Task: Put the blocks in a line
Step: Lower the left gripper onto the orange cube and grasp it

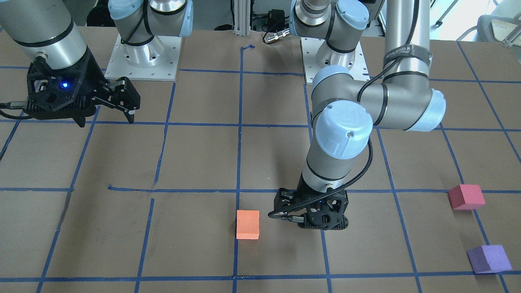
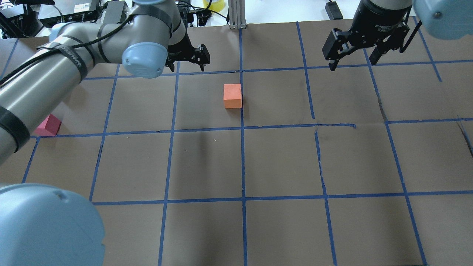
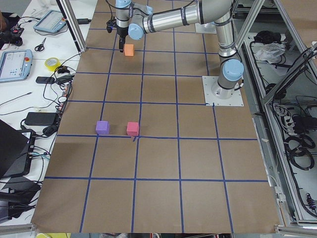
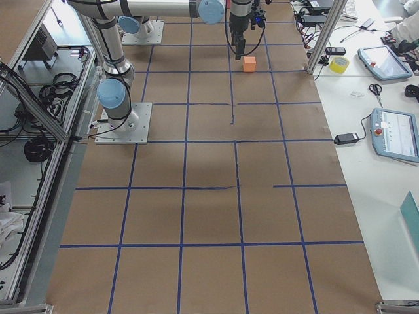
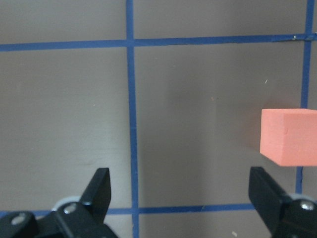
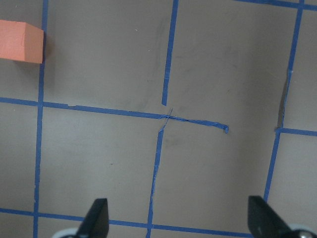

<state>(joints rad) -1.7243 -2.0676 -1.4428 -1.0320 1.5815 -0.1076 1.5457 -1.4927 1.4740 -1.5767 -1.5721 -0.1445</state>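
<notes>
The orange block (image 2: pixel 232 96) is seen upper centre in the overhead view, resting flat on the brown tabletop (image 2: pixel 281 159) with its right edge against a vertical blue tape line (image 2: pixel 242 162). The left gripper (image 2: pixel 187 65) is held just up and to the left of it in that view, apart from the block. In the left wrist view its jaws are seen spread wide at the bottom corners with only bare tabletop between them, and the orange block is seen at the right edge, above the right-hand jaw and outside the gap.

The red-pink block (image 1: pixel 466 197) is found at the right edge of the front-facing view, just below a horizontal tape line. The purple block (image 1: pixel 488 259) is set below it, toward the lower right corner. These two are placed near each other but not touching, and both are well apart from the orange block.

The right gripper (image 2: pixel 351 64) is held above the tabletop at the upper right of the overhead view, far from all three blocks. Its jaws are parted and nothing is held between them. In the right wrist view only taped tabletop is seen between them, with the orange block at the upper left corner of the frame.
</notes>
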